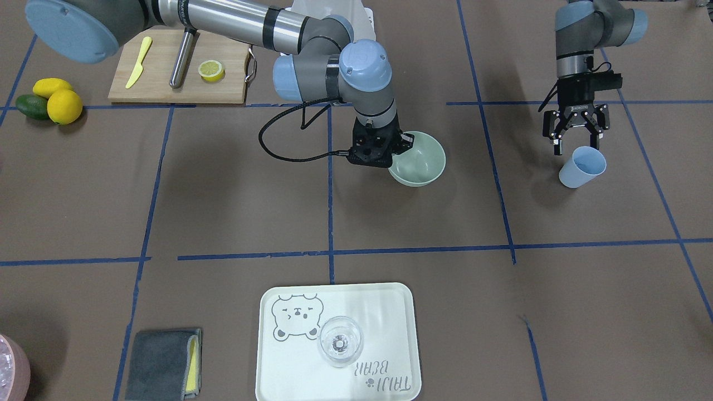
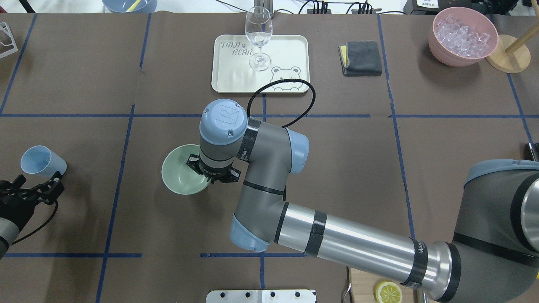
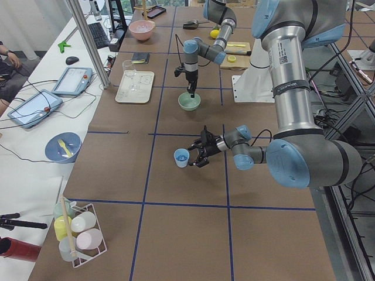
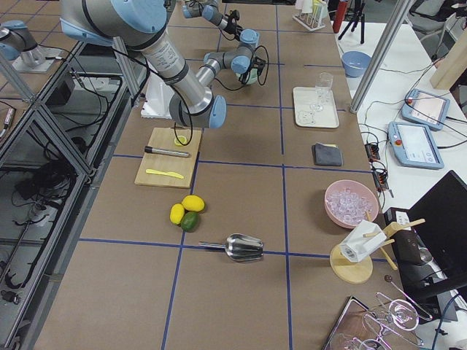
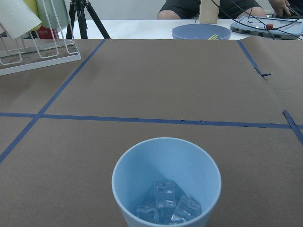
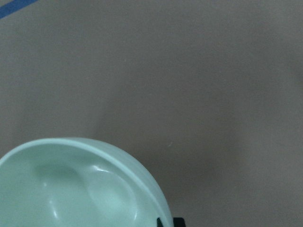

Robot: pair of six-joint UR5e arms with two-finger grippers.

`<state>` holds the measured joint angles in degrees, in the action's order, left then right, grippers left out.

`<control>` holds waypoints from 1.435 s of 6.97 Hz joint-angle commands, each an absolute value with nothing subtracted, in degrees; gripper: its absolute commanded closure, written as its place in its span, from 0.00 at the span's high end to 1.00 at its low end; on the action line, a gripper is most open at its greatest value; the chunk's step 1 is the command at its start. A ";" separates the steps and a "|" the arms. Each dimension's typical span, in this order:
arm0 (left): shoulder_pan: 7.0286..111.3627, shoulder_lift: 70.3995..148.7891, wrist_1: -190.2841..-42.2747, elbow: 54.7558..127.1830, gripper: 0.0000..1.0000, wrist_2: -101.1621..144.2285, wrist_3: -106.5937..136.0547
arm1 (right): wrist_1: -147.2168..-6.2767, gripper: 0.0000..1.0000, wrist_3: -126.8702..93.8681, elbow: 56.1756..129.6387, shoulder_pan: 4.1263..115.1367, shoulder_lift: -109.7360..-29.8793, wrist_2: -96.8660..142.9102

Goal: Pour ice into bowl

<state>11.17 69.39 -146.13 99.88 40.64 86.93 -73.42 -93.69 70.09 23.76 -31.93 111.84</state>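
At table's 9 o'clock, left tool [image 2: 38, 182] wide open, empty, behind cup [image 5: 142, 165] of ice [image 5: 168, 205]; I'd grip mid-wall, right tool [image 1: 402, 147] apparently pinching bowl [image 1: 426, 161] rim.

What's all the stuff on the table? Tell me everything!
ice: few cubes, clear, inside the cup
cup: one, light blue, by the left gripper
bowl: one, pale green, table middle
wine glass: one, clear, on the tray
tray: one, cream, bear drawing
cloth: one, grey, beside tray
tub: one, pink, clear lumps inside
cutting board: one, wooden, holds yellow knife and lemon half
yellow fruit: two, beside a green fruit
scoop: one, metal, near fruit
left gripper: black, open
right gripper: black, at bowl's rim
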 commanded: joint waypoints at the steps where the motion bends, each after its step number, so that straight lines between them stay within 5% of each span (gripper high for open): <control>1: 11.25 70.58 -146.16 98.09 0.99 39.64 86.75 | -73.30 0.96 -93.69 68.82 23.64 -31.38 110.66; 10: 13.88 72.94 -147.65 95.28 0.97 39.90 82.62 | -77.67 1.00 -88.01 74.43 28.03 -31.64 110.92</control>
<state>13.51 72.26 -147.28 96.13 39.83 83.21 -75.33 -90.92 73.05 27.04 -31.17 110.93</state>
